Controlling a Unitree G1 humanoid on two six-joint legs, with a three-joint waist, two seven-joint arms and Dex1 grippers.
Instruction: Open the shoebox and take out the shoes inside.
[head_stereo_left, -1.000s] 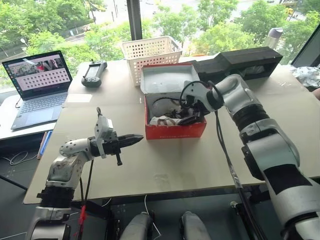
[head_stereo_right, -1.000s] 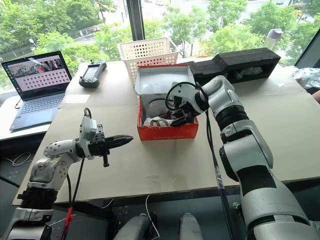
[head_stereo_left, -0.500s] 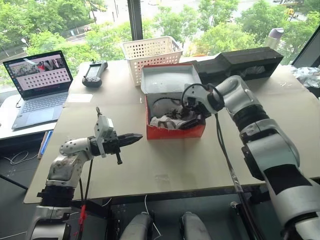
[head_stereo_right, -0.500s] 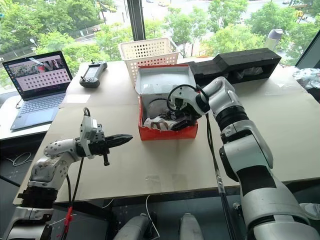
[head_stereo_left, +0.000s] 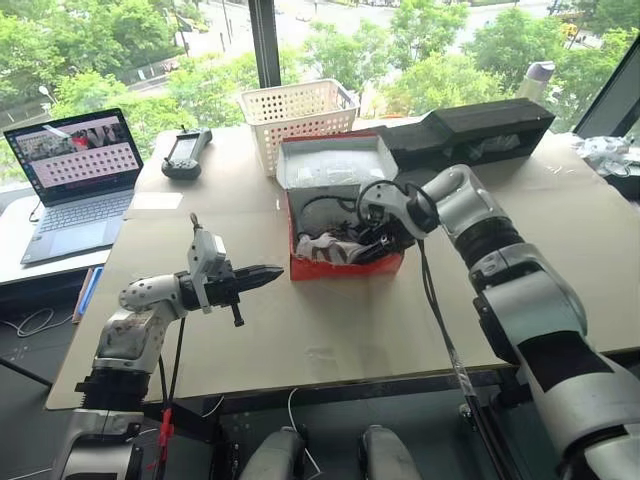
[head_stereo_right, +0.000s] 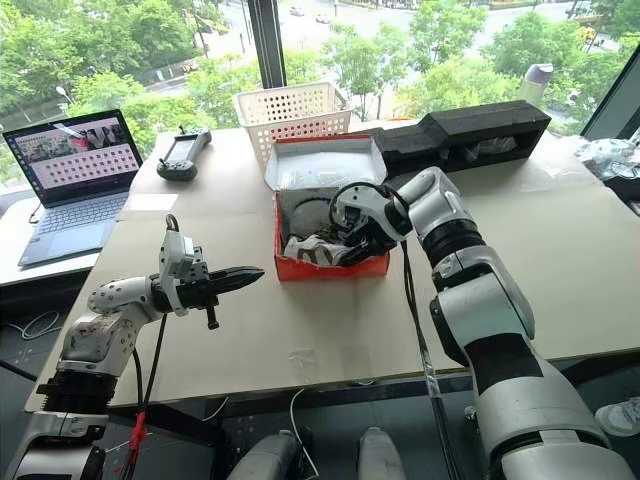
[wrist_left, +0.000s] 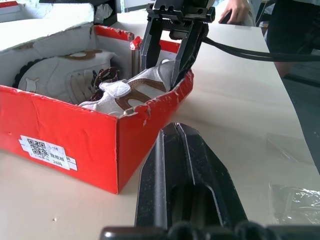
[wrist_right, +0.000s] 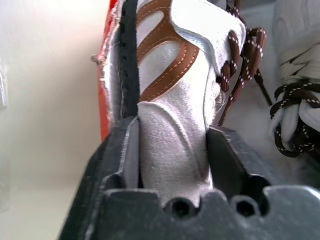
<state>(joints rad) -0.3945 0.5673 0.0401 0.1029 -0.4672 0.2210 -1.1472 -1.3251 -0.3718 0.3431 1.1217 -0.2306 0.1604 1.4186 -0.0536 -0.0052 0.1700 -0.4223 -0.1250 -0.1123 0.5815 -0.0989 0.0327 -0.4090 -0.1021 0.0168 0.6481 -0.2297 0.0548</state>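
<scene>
our right gripper (wrist_left: 169, 55) reaches down into the open shoebox (head_stereo_left: 345, 265), and its two black fingers (wrist_right: 222, 150) are clamped on the toe end of one shoe (wrist_left: 135, 92), with the white and brown upper squeezed between them. that shoe lies against the box's near right wall, heel toward our left. the second shoe (wrist_left: 65, 80) lies deeper in the box, just beside the first, dark laces showing on both. the box stands on the tan table (head_stereo_left: 330, 320), near its middle, lid (head_stereo_left: 335, 160) thrown back toward the window and grey-white inside. a white label with a square code sits on the red end wall seen from our left wrist.

our left gripper (head_stereo_left: 262, 273) hovers over the table to the left of the box, well apart from it, pointing level toward the box with its fingers pressed together on nothing.

behind the box stands a white perforated basket (head_stereo_left: 298, 110), touching or almost touching the lid. a long black foam block (head_stereo_left: 480, 125) lies to the right of the basket. a handheld controller (head_stereo_left: 187, 152) sits further left, and an open laptop (head_stereo_left: 75, 170) rests on a lower surface beyond the table's left edge.
</scene>
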